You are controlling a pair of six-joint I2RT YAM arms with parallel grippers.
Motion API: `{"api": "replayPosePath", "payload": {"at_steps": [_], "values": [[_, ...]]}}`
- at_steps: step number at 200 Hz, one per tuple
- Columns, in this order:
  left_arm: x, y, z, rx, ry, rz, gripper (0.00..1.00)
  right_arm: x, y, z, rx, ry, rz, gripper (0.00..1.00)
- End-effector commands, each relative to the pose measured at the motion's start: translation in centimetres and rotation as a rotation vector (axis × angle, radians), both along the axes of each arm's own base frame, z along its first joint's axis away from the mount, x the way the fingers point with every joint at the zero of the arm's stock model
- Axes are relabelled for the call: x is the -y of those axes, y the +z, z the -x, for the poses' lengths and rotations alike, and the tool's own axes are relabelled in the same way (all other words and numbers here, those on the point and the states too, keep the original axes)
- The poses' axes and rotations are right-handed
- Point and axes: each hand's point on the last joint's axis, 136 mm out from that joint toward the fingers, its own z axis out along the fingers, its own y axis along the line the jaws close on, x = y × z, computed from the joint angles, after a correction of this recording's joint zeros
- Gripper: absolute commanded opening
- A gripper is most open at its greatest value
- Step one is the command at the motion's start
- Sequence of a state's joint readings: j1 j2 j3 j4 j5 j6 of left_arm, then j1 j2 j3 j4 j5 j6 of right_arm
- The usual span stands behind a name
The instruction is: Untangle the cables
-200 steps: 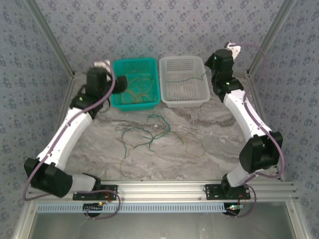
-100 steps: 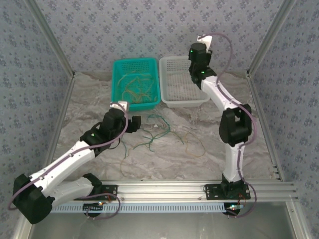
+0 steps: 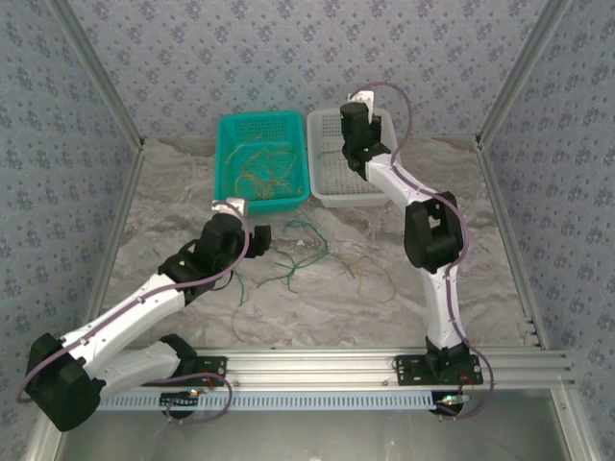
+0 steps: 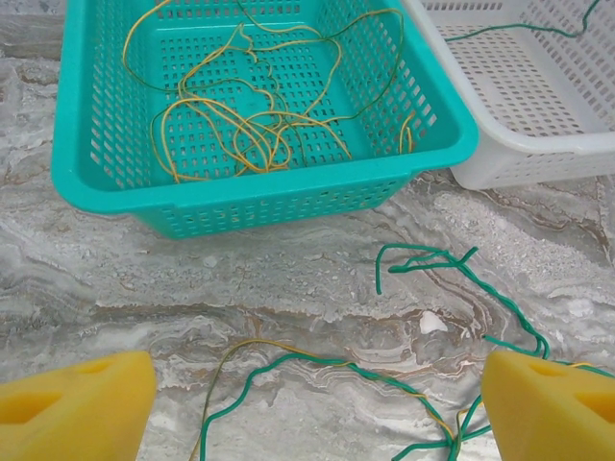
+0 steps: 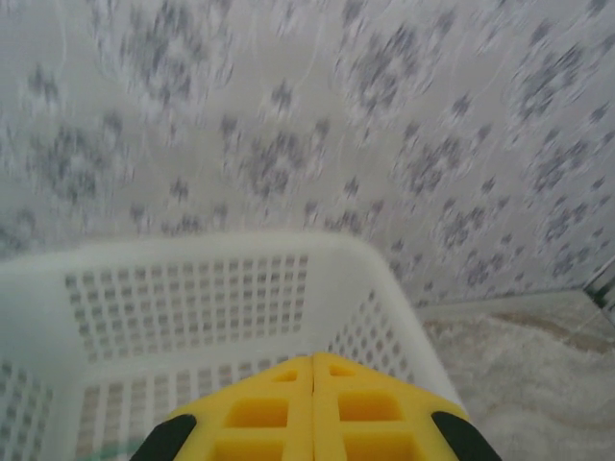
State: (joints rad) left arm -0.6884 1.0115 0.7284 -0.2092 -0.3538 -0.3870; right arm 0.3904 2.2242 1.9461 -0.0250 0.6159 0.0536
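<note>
Above the tangled cables (image 3: 298, 252) on the table (image 4: 240, 279), my left end effector (image 4: 312, 411) hangs spread, my right end effector (image 5: 312, 408) pressed together over the white basket (image 5: 192, 254); next, I reckon, pinching 1 strand free.

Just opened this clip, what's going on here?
Cable untangling is under way. The left gripper hovers, fingers open and empty, over the green and tan cables lying tangled on the table. The right gripper, fingers shut, is above the white basket, where one green cable lies. The teal basket holds yellowish cables.
</note>
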Motion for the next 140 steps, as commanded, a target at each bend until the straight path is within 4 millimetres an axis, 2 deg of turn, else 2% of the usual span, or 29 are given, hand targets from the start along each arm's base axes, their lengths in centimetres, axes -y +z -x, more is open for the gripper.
{"api": "replayPosePath", "payload": {"at_steps": [1,33,58,71,105,140], "values": [[0.1,-0.1,-0.3,0.016,0.013,0.0,0.88,-0.5,-3.3,1.2,-0.239,0.076,-0.007,0.0],[0.3,-1.0,-0.5,0.003,0.015,0.004,0.88,-0.8,-7.2,2.2,-0.413,0.127,-0.008,0.0],[0.7,-1.5,-0.7,-0.005,0.01,0.009,0.88,-2.3,-10.2,2.1,-0.502,0.237,-0.114,0.0],[0.8,-1.8,-0.8,-0.012,0.009,0.007,0.88,-2.5,-12.0,2.5,-0.571,0.248,-0.164,0.0],[0.6,-2.4,-0.9,-0.02,0.022,0.001,0.88,-3.3,-13.7,2.4,-0.605,0.265,-0.213,0.0],[0.5,-3.0,-0.9,-0.025,0.028,-0.007,0.88,-3.2,-15.2,2.2,-0.626,0.245,-0.239,0.0]]}}
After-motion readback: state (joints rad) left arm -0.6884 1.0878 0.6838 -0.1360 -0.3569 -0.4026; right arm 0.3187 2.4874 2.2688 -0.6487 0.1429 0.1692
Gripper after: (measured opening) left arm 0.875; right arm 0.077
